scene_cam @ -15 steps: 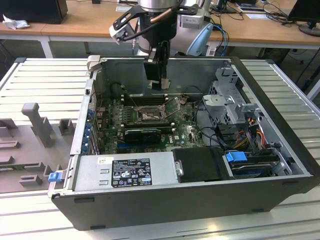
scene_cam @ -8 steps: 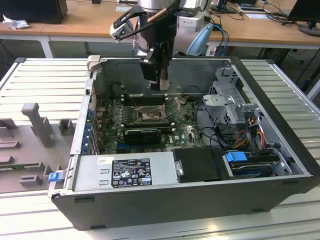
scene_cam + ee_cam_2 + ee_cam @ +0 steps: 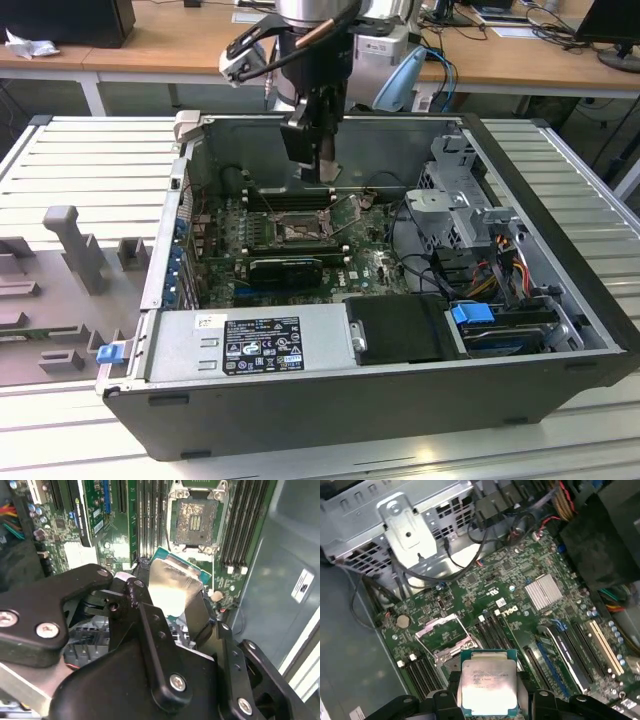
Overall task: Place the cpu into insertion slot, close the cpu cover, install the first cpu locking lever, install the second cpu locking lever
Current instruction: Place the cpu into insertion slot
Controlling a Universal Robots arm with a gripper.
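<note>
**Cpu in the grip, held off the insertion slot**

Take the insertion slot [image 3: 297, 232] as your marker. Around it lies the green motherboard [image 3: 370, 265], inside the opened computer case [image 3: 560, 250]. Your gripper [image 3: 322, 170] hangs above the board, raised well clear of the slot.

In the second wrist view the slot [image 3: 195, 522] lies just beyond the leading edge of the cpu [image 3: 172, 585], so the chip looks offset from it rather than squarely over it. The cpu cover [image 3: 435, 624] appears swung up off the slot, leaving the slot's grey middle bare.

The fingers [image 3: 136, 591] are closed to the chip's width and clamp two opposite edges. The chip's pale face is towards the wrist, and it touches nothing else.
</note>
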